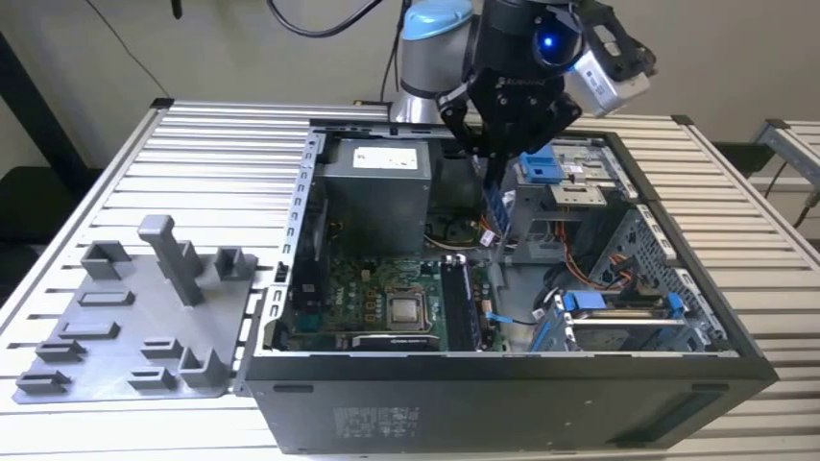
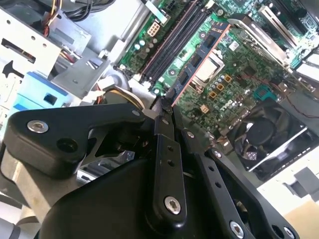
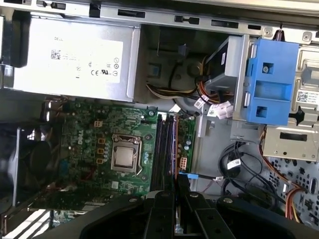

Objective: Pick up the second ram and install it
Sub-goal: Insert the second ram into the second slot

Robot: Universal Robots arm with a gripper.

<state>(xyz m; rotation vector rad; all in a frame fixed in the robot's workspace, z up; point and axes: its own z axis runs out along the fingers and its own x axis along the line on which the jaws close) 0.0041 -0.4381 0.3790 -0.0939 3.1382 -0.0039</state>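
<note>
Exterior view: the gripper (image 1: 502,144) hangs over the open computer case (image 1: 717,336), clamped on the second ram (image 1: 494,197), held on edge above the memory slots (image 1: 459,303). I'd keep it parallel to them; which slot it's over, I can't tell.

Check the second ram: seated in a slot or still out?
Out. The pincer holds the second ram on edge above the open computer case; in the second wrist view it hangs over the motherboard, clear of it.

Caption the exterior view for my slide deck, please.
Pincer holding the second ram upright above the open computer case.
</note>
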